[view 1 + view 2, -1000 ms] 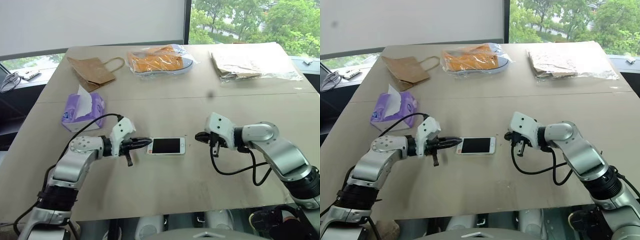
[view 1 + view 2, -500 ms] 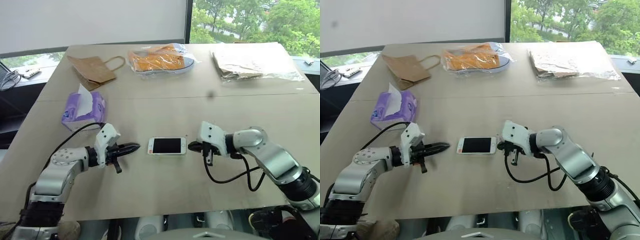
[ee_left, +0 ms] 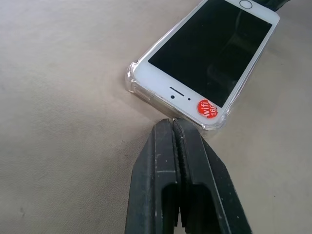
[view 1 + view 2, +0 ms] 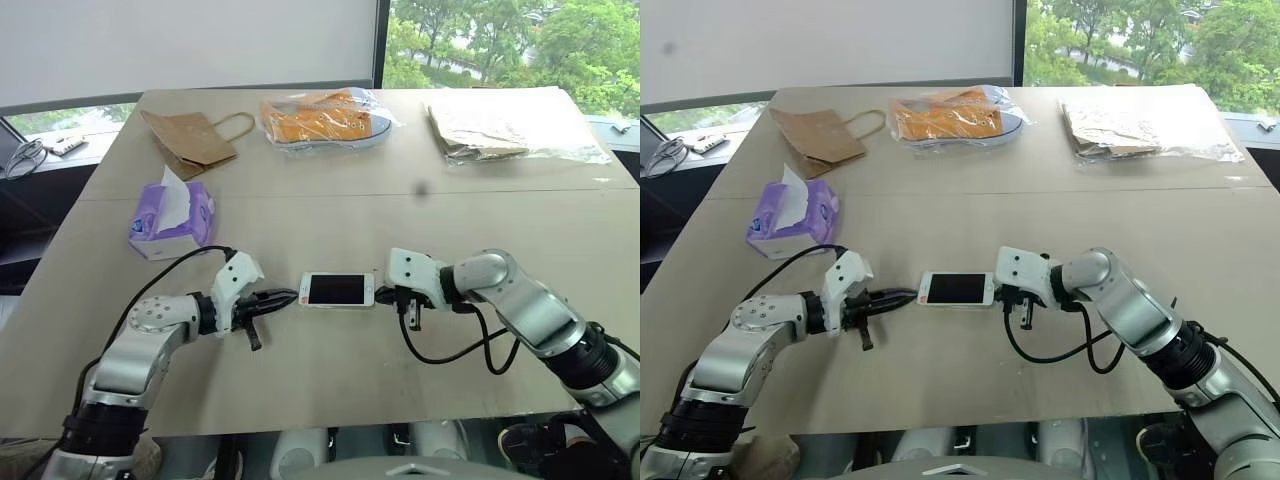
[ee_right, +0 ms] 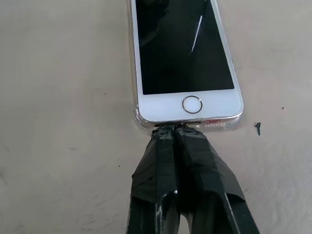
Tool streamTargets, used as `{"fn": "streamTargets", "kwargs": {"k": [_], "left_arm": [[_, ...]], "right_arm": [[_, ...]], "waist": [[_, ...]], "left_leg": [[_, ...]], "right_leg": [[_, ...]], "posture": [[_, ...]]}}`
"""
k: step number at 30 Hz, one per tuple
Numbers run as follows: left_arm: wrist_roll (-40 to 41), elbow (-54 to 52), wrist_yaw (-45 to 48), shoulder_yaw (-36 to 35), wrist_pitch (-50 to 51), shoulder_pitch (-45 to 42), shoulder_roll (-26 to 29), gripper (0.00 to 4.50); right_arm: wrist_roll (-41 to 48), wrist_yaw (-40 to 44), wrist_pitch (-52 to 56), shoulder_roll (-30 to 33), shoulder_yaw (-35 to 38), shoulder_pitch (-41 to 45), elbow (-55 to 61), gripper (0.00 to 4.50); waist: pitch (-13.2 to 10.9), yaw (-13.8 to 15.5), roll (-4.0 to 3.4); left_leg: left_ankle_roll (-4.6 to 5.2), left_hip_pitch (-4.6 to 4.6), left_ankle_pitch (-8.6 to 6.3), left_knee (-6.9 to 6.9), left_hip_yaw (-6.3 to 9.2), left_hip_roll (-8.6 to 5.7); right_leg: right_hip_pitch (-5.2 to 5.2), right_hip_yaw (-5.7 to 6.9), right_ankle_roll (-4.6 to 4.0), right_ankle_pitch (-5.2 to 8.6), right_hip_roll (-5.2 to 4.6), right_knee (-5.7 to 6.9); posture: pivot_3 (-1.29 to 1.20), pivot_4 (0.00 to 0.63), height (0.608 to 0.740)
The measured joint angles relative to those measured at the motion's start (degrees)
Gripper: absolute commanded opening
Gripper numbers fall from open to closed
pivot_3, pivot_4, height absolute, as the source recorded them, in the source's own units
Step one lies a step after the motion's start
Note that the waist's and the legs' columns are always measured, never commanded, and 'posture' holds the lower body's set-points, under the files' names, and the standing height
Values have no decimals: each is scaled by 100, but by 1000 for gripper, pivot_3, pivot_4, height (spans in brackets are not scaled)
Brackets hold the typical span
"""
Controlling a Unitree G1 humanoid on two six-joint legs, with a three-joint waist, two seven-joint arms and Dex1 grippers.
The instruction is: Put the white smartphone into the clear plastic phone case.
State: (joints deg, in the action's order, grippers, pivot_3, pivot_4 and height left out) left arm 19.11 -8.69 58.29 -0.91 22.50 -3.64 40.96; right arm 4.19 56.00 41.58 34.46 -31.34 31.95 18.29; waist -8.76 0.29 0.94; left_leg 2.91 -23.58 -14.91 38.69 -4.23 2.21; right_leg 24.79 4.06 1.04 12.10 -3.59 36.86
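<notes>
Phone: the white smartphone [image 4: 338,290] lies flat, screen up, on the counter [image 4: 330,380], seated in the clear case [image 3: 138,90].
Left fingers [image 3: 173,125]: clenched together, empty, tips at the phone's earpiece end.
Right fingers [image 5: 170,129]: clenched together, empty, tips against the home-button end.
Nearby: purple tissue pack [image 4: 170,215] well apart.

Two silver-grey jointed arms with white wrist housings and looping black cables; left gripper [image 4: 285,297] and right gripper [image 4: 384,294] have black fingers.
</notes>
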Motion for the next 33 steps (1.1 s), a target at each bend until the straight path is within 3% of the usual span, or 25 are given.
{"fn": "streamTargets", "kwargs": {"k": [6,14,23,33], "left_arm": [[-108,20,7,23,0,-58,-53,68],[-91,22,6,-47,6,-54,-127,68],[834,-222,334,-141,619,-484,-136,68],[516,55,373,886,563,-1380,-636,68]], "right_arm": [[-488,238,-240,2,-377,328,-187,0],[-678,368,-347,59,-307,251,-137,0],[4,120,-43,463,1202,-611,548,0],[579,-367,236,298,1847,-1027,1089,0]], "waist": [[3,23,-3],[5,54,-3],[2,49,0],[2,42,0]], "left_leg": [[0,8,0,0,0,1],[0,5,0,5,3,1],[0,-12,0,9,5,0],[0,-11,0,10,3,-3]], "right_leg": [[-4,0,-1,1,1,6],[-6,3,-1,0,0,6],[0,7,2,0,0,-3],[0,-4,3,-1,15,-1]], "posture": [[0,150,740],[0,150,740],[0,150,740],[0,150,740]]}}
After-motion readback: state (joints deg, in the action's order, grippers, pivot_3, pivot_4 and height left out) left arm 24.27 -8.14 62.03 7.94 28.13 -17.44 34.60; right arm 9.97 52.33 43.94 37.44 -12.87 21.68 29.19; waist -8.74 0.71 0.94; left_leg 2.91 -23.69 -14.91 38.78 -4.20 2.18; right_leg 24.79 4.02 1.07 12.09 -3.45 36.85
